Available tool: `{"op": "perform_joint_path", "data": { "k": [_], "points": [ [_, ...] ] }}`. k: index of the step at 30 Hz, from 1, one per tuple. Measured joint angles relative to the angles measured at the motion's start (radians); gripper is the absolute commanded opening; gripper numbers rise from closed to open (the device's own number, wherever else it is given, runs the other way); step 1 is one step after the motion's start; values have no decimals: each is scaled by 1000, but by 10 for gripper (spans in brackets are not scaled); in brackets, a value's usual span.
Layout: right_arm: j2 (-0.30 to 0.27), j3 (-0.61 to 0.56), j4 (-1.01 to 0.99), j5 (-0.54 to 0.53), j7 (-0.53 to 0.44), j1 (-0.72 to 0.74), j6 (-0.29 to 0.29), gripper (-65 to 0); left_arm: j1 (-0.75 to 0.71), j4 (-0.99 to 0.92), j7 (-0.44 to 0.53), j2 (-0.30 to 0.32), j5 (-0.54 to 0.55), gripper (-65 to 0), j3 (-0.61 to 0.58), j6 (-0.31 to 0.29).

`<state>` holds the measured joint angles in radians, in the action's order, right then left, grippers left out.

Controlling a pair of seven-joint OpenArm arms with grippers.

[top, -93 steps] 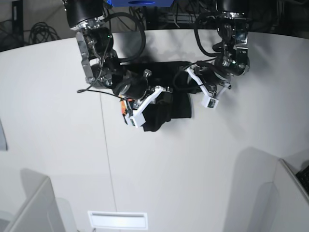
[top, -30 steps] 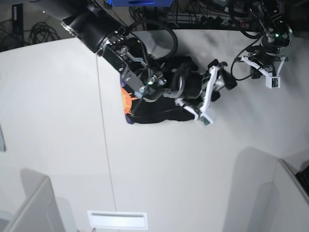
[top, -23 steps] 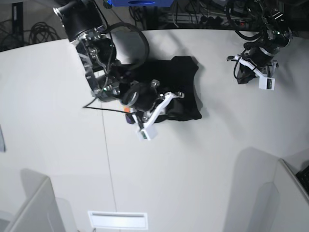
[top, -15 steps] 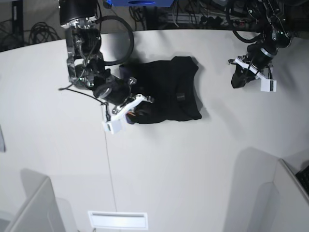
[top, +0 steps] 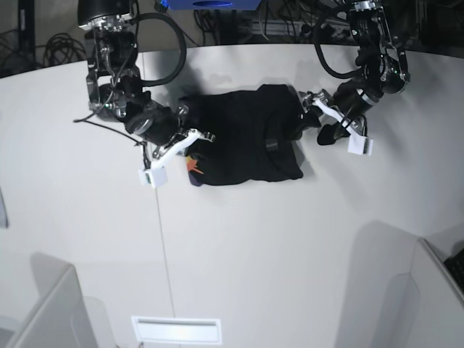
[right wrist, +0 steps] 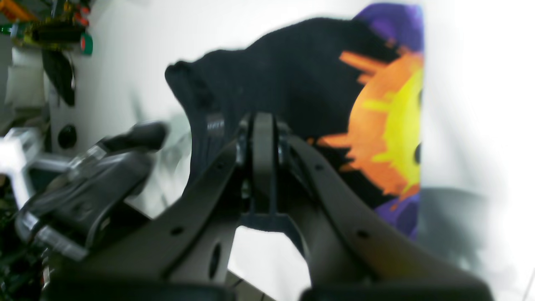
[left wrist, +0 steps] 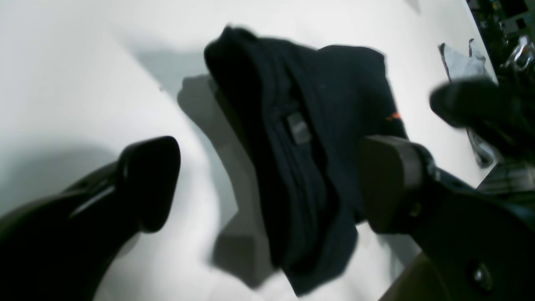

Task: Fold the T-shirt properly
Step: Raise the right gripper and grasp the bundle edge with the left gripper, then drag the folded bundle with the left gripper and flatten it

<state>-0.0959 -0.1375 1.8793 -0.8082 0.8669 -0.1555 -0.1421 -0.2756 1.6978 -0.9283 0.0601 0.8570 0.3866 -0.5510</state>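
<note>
While T-shirt [top: 246, 138] lies bunched, right gripper hovers beyond.

- A wide white worktop [top: 239, 246] with a curved far edge is seen in the base view.
- A thin seam [top: 161, 239] is run across it from 12 toward 6 o'clock.
- A white slotted panel [top: 176, 330] is set at its 6 o'clock edge.
- Pale angular dividers [top: 43, 304] are placed at 7 and 5 o'clock.
- Dark cables [top: 61, 49] are massed behind, toward 11 o'clock.
</note>
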Motion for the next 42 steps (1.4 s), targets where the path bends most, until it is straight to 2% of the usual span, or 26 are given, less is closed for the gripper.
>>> {"op": "perform_joint_path", "data": {
  "k": [3, 7, 9, 11, 13, 15, 18, 20, 24, 30, 33, 38, 42],
  "points": [
    [-1, 2, 34, 3, -1, -12, 0, -650, 29, -68, 4, -10, -10, 0, -10, 4],
    [-13, 22, 65, -4, -103, -60, 3, -650, 57, -117, 4, -10, -11, 0, -53, 4],
    [-22, 23, 63, 3, -123, -92, 4, -650, 74, -137, 4, -11, -10, 0, -84, 3],
    [-39, 22, 61, -1, -142, -111, 62, -650, 91, -167, 9, -13, -2, 0, -97, 2],
    [-43, 23, 61, 3, -164, -122, 90, -650, 96, -208, 60, -10, 12, 0, -113, 3],
    [-37, 53, 62, -5, -154, -140, 113, -650, 101, -234, 113, -2, 15, 0, -151, 41],
    [-34, 106, 63, 0, -158, -172, 113, -650, 107, -238, 165, -3, -30, -3, -225, 65],
    [-39, 134, 62, 1, -158, -187, 113, -650, 103, -238, 174, -10, -40, -66, -248, 64],
    [-31, 211, 63, -2, -161, -224, 114, -650, 104, -243, 158, -4, -84, -327, -253, 73],
    [-30, 314, 63, -1, -157, -262, 114, -650, 109, -245, 118, -5, -152, -635, -253, 79],
    [-29, 356, 63, -5, -161, -278, 113, -650, 141, -241, 46, -4, -197, -650, -253, 71],
    [-27, 444, 63, -111, -161, -311, 113, -650, 184, -232, -18, 4, -267, -650, -268, 54],
    [-27, 496, 62, -112, -158, -330, 113, -650, 246, -223, -40, 78, -348, -650, -413, 50]
  ]
}}
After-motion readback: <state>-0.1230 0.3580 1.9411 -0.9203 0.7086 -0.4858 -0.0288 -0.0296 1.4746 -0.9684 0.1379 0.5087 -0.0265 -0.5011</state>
